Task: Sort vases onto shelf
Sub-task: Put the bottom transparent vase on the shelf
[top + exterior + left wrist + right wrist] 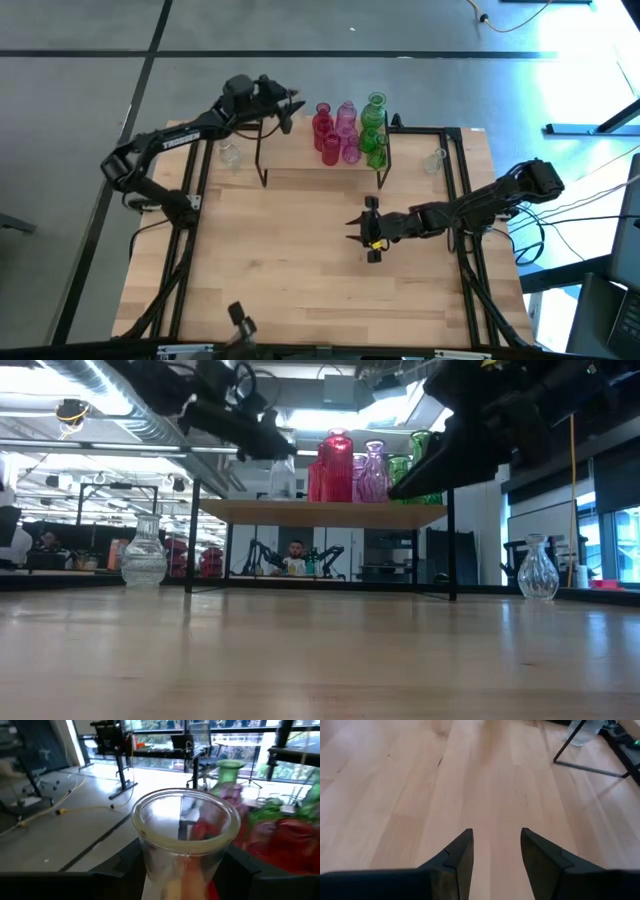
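Looking from the high view, the left end effector (287, 108) is over the left end of the shelf (290, 152) and carries a clear vase (284, 118). The pink vases (338, 132) and green vases (374, 128) stand grouped on the right half. The step in hand seems to be the placing of this clear vase; the next move calls for a straight lowering onto the free board, well apart from the coloured group, then releasing. The right end effector (372, 230) waits over the bare surface (290, 270), holding nothing.

At the low view, the carried vase (282, 478) is just above the board. Two other clear vases (143, 556) remain on the surface beside the shelf.

At the left wrist view, the fingers (117, 865) clamp the vase neck (182, 845); the vase is empty inside.

At the right wrist view, the fingers (455, 862) stand moderately apart, with only wood between.
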